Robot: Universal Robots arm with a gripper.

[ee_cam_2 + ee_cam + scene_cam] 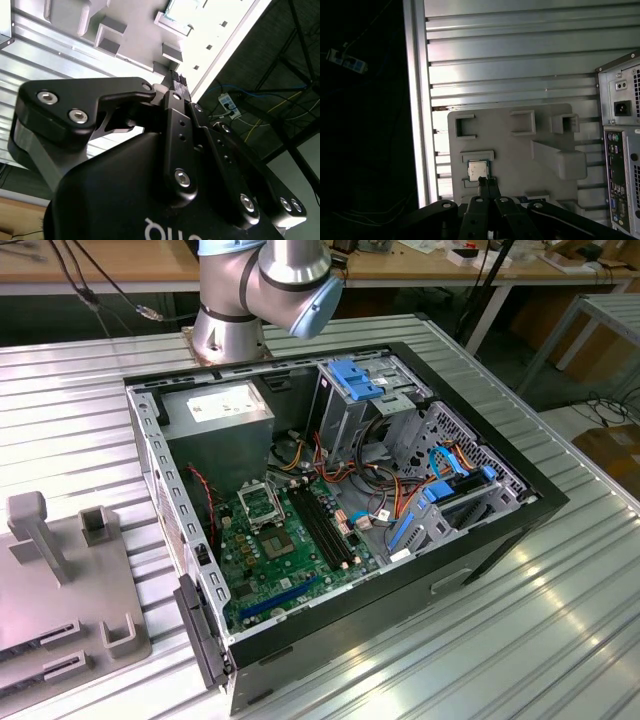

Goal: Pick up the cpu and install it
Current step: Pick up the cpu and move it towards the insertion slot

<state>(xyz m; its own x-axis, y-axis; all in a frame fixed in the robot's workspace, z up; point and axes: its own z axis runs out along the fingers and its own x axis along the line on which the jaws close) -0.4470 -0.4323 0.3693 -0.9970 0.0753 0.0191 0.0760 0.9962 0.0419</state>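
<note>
Cpu [477,171] is pictured seated on the grey tray [520,165], not yet lifted. The gripper [487,184], drawn together and empty, is held close by it. In the exterior view, the socket [262,505] in the computer case [350,640] sits unfilled at about 2 o'clock from the tray across the counter [450,660]. Raised blocks [522,122] are ranged near the chip.

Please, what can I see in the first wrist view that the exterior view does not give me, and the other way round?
First wrist view: the cpu lying in a holder on the grey plate, with the gripper near it. Exterior view: the inside of the computer case, with the motherboard and its square socket, and the arm's base. Both: the grey plate, the ribbed metal table and the computer case.
</note>
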